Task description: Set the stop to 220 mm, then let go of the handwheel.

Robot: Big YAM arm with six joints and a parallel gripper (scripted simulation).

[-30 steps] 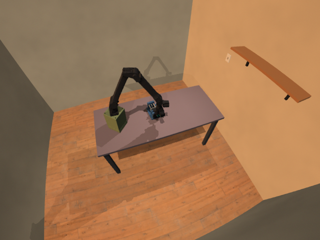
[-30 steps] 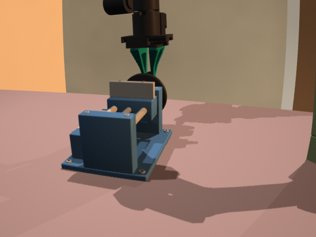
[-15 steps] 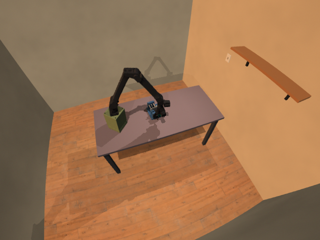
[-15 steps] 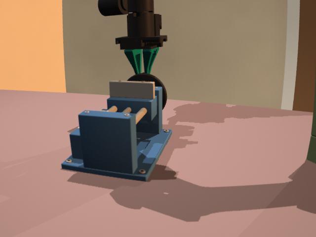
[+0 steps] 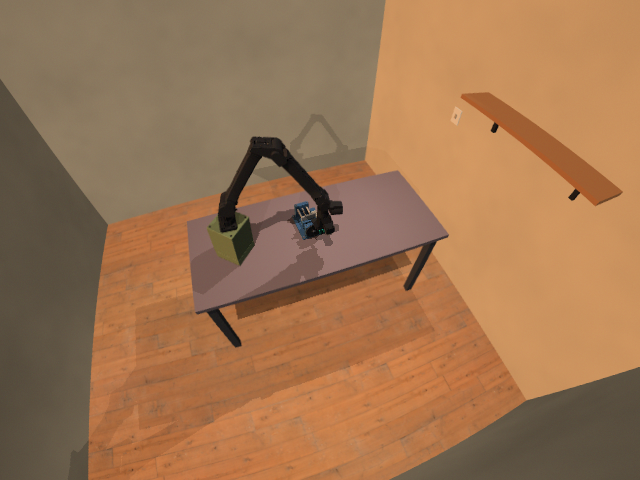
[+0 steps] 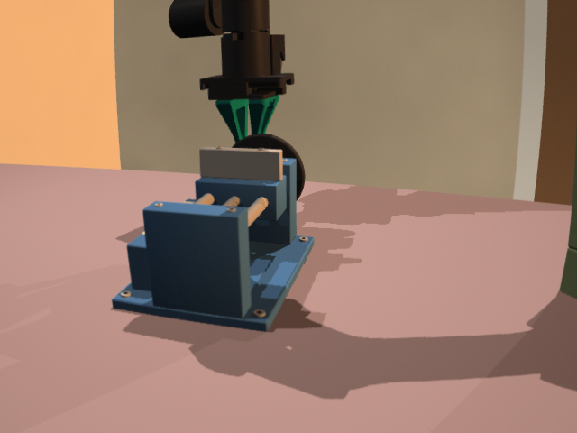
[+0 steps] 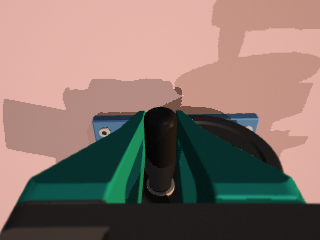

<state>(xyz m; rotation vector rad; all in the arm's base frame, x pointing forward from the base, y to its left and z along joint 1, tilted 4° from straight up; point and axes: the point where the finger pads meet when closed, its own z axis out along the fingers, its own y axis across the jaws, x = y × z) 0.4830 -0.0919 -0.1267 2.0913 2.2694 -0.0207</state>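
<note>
One step is judged underway: the handwheel's knob (image 7: 160,145) is clamped by the gripper (image 7: 160,150), release not yet made.

The table top (image 6: 419,289) at the bottom of the exterior view looks matt and smooth, a dusty pink. The blue fixture (image 6: 200,261) at centre left has a flat painted, matt finish, with small bright metal-looking screws (image 6: 259,312) at its base corners. Three rods (image 6: 257,209) across its middle look like pale wood or brass, softly shiny. The grey plate (image 6: 241,163) above them is dull and smooth. In the wrist view, the black handle (image 7: 160,145) at centre is glossy, and the green fingers look like smooth plastic. The floor (image 5: 310,387) shows grainy wood planks.
</note>
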